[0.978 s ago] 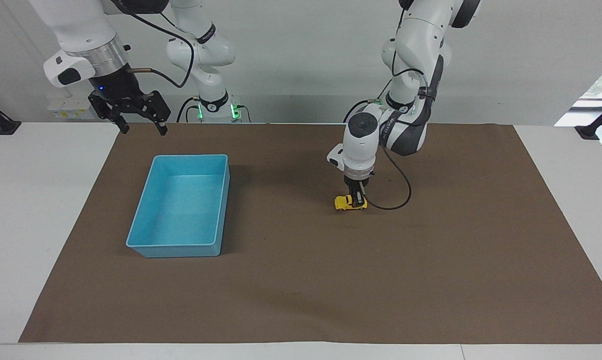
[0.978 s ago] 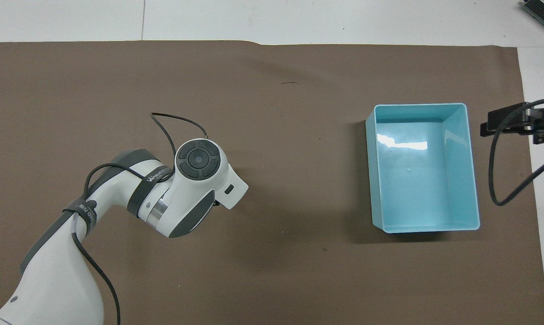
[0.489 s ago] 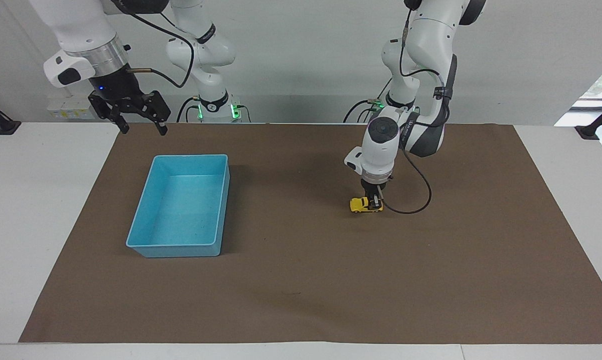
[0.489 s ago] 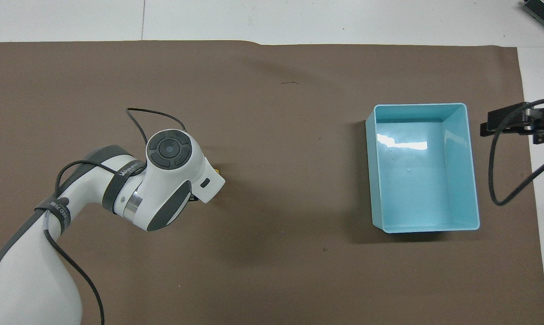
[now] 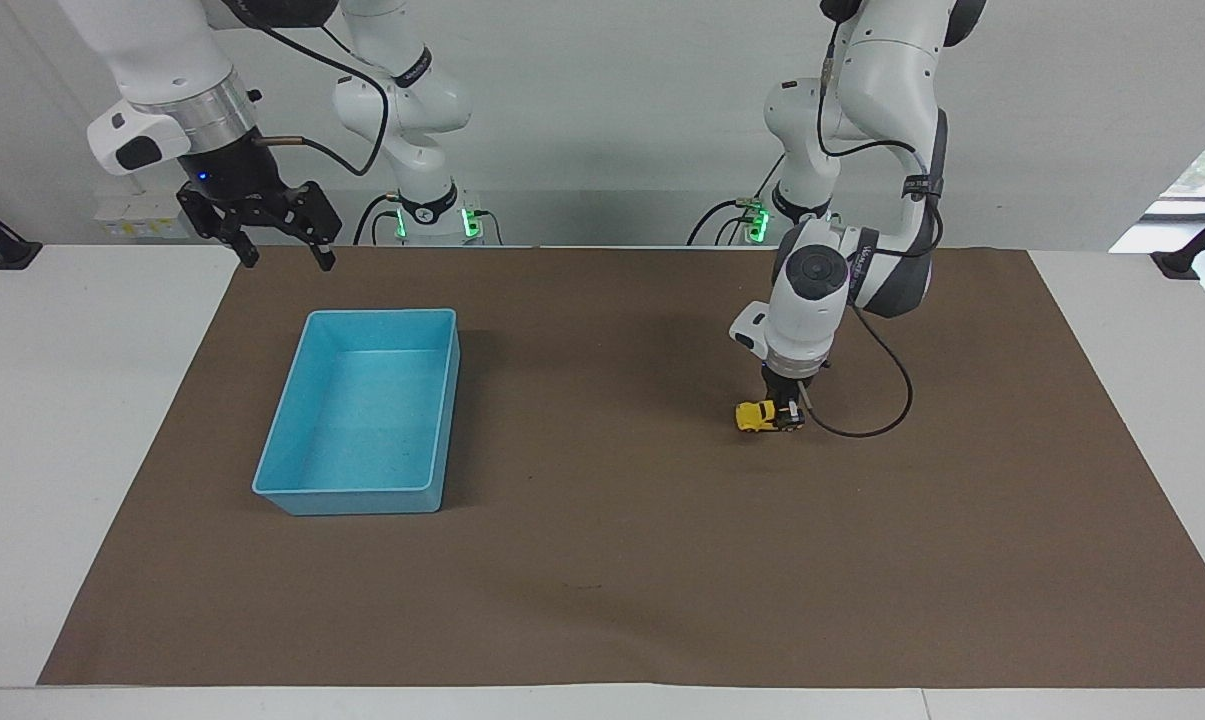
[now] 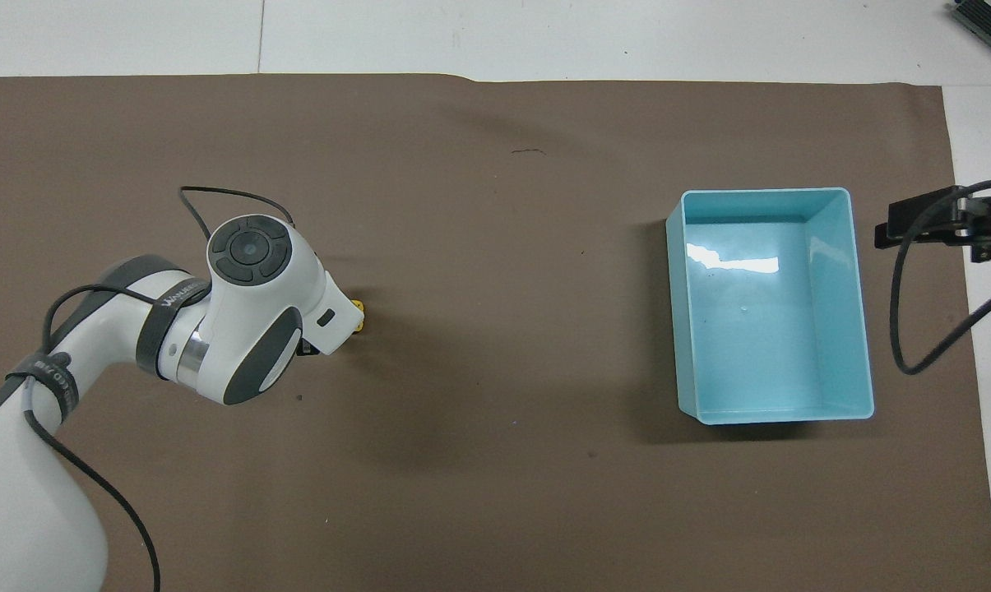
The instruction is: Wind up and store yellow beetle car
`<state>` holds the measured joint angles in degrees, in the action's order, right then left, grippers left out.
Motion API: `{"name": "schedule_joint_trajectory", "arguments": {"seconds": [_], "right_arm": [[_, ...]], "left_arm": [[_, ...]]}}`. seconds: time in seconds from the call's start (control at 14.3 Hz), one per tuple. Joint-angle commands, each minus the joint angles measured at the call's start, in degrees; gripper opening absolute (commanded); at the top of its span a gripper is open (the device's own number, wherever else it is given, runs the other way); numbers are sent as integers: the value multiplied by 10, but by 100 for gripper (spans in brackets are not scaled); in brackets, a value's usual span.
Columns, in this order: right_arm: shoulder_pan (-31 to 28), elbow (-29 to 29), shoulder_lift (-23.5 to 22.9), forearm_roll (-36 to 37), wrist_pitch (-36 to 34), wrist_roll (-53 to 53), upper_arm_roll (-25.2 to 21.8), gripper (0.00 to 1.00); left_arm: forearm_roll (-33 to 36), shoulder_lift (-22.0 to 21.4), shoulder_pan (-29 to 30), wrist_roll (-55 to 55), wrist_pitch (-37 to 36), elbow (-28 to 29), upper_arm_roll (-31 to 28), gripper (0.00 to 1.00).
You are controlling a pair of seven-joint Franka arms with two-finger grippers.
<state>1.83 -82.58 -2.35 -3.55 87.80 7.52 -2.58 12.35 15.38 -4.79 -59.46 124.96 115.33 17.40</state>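
Brown mat (image 5: 602,560): covers most of the white table (image 5: 52,450); every item below is placed from the blue bin.

Blue bin (image 5: 292,485): rectangular, open-topped, nothing inside it. Sits flat on the mat toward the right arm's end of the table. In the overhead view its floor shows a bright glare patch.

Yellow beetle car (image 5: 757,414): on the mat, wheels down, well apart from the blue bin, toward the left arm's end of the table, and about as far from the robots as the bin's middle. It lies with one end toward the bin. In the overhead view only a small yellow end (image 6: 359,307) shows past the wrist of the arm above it.

Left gripper (image 5: 788,412): pointing straight down, low at the mat, its fingers opening around the end of the yellow beetle car that is away from the blue bin. A black cable (image 5: 877,420) loops from the wrist down to the mat beside the car.

Right gripper (image 5: 282,255): waiting, raised, over the edge of the mat, level with the blue bin and off toward the right arm's end of the table. Its two dark fingers are spread apart and hold nothing. It is not touching the bin.
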Motion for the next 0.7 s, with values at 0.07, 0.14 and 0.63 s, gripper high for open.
{"name": "schedule_joint_trajectory", "arguments": {"seconds": [0.07, 0.14, 0.63], "right_arm": [[-6, 1, 4, -7, -10, 9, 4, 100], [-6, 1, 4, -7, -10, 8, 5, 100], [-6, 1, 4, -7, -10, 9, 4, 100]], "left_arm": [[9, -38, 11, -4, -51, -19, 2, 100], [9, -42, 12, 0, -53, -20, 1, 100], [7, -65, 22, 164, -83, -69, -2, 100]]}}
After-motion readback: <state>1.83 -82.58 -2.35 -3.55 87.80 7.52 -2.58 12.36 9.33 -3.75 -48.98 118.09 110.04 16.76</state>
